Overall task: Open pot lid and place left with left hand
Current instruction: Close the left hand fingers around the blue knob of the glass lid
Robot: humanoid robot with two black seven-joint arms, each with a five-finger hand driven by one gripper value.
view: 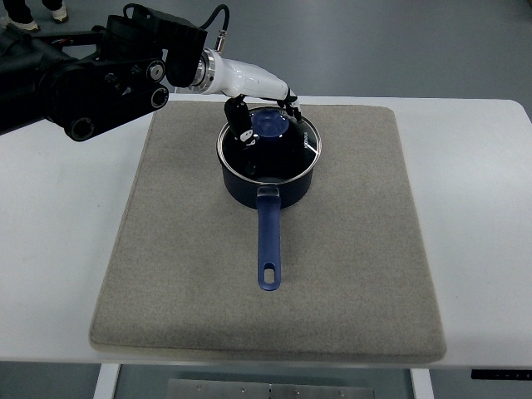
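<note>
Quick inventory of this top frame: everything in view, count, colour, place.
dark blue saucepan: one, far-centre of the mat, long handle pointing toward the camera
glass lid with blue knob: one, clear with metal rim, still on the saucepan
grey felt mat: one, covers the table's middle
white table: one, under the mat
person's feet: partly visible, top-left corner on the floor
left hand: one, black fingers on a white wrist, over the lid's knob; grip unclear
right arm: not in view

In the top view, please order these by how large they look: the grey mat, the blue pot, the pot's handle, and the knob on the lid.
Largest to smallest, as they appear:
1. grey mat
2. blue pot
3. pot's handle
4. knob on the lid, partly hidden by the left hand
</note>
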